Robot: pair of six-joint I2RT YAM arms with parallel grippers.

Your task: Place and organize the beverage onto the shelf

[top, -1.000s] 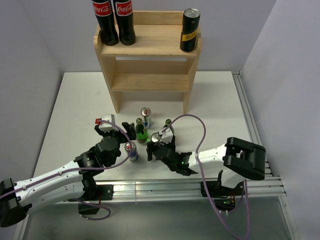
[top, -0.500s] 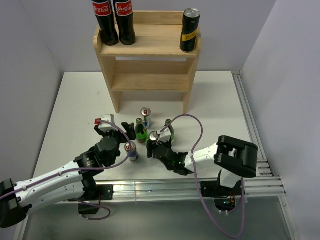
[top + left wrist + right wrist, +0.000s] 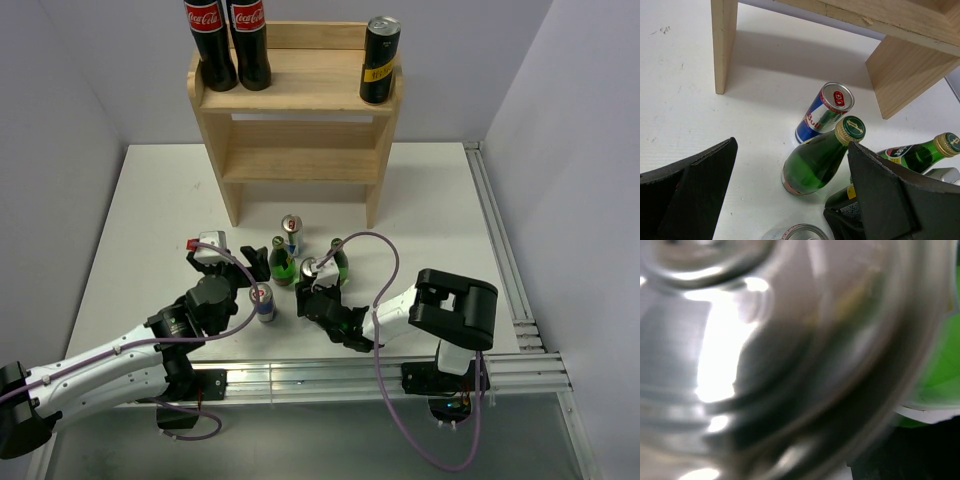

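The right hand (image 3: pixel 311 280) is clenched on a black aluminium can (image 3: pixel 309 267) near the front of the white surface (image 3: pixel 150 200). The left hand (image 3: pixel 228 258) hangs released, fingers wide, just beside a blue-and-silver slim can (image 3: pixel 263 300). Beyond them stand a left green glass bottle (image 3: pixel 283 264) and a right green glass bottle (image 3: pixel 339 262), then a second blue-and-silver can (image 3: pixel 291 233). Farthest back, the light wooden two-tier shelf (image 3: pixel 300 90) carries two dark cola bottles (image 3: pixel 250 50) and a black can (image 3: pixel 379 60) on its top tier.

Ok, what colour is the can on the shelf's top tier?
The can is black with a yellow label, clearest in the top external view.
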